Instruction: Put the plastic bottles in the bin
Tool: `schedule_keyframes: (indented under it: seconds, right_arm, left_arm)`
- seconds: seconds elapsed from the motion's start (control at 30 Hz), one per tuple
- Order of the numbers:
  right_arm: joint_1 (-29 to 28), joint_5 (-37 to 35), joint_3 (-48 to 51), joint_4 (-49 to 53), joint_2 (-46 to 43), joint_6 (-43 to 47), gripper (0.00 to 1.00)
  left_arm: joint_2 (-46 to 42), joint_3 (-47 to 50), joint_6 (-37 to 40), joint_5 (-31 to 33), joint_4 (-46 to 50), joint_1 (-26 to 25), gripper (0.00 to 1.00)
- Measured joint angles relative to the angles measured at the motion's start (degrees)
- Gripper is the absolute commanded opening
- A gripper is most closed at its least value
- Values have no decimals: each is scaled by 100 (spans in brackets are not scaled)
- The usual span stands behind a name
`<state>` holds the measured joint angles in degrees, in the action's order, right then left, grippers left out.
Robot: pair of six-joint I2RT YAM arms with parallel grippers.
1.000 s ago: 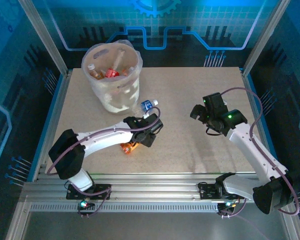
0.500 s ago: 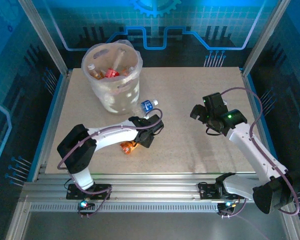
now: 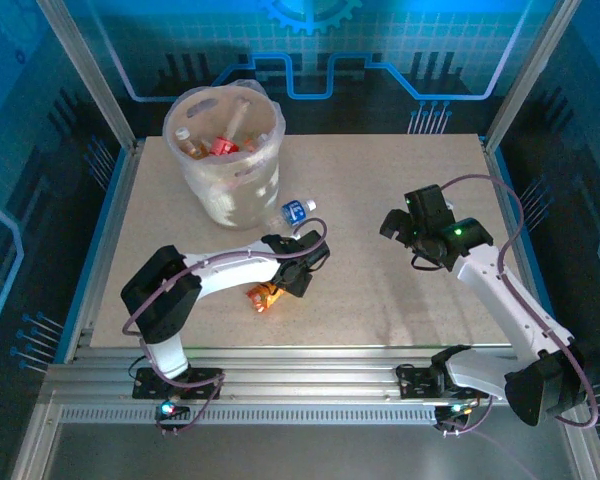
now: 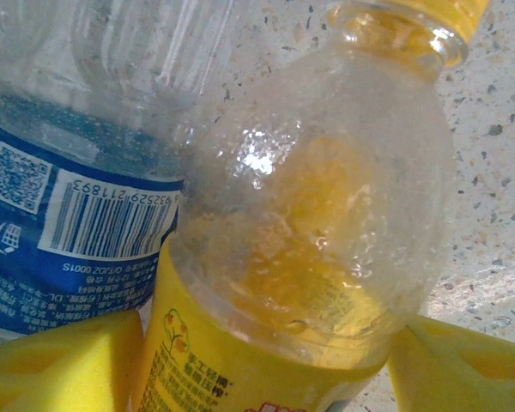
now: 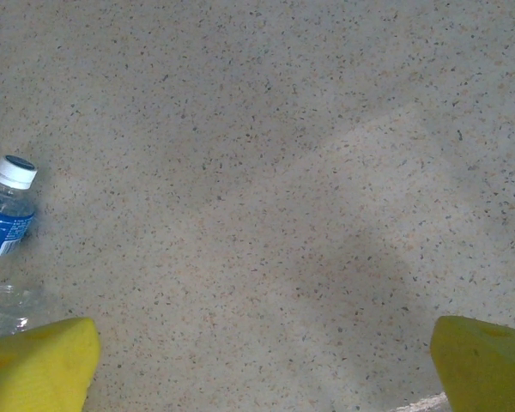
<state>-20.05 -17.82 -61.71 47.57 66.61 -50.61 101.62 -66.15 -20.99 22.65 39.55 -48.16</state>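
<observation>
Three bottles lie outside the bin (image 3: pixel 238 200): two blue-labelled bottles (image 3: pixel 296 210) and the orange-labelled bottle (image 3: pixel 263 295). Do we confirm? (Operator)

Confirmed. We count several bottles (image 3: pixel 220 146) inside the bin, which stands at the far left corner of the tabletop (image 3: pixel 400 180). One blue-labelled bottle lies just beside the bin, and the orange-labelled bottle lies toward the near edge. We judge the task mostly done. (Technician)

Where does the orange-labelled bottle sit relative to the jaws? (Operator)

It sits between the left jaws, with one yellow pad (image 4: pixel 60 365) on each side of its label. We cannot tell whether they pinch it. The right jaws are spread wide over bare tabletop and hold nothing. (Technician)
</observation>
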Motion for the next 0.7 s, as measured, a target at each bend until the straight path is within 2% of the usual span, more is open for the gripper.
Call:
schedule_keyframes:
  seconds: [0.37, 0.7]
  right_arm:
    - [0, -17, 87, -2, -2, 0, 100]
    - [24, -26, 98, -2, -57, 2, 100]
  left_arm:
    - [122, -52, -9, 7, -177, -85, 71]
    - [562, -238, -17, -175, -350, -302, 77]
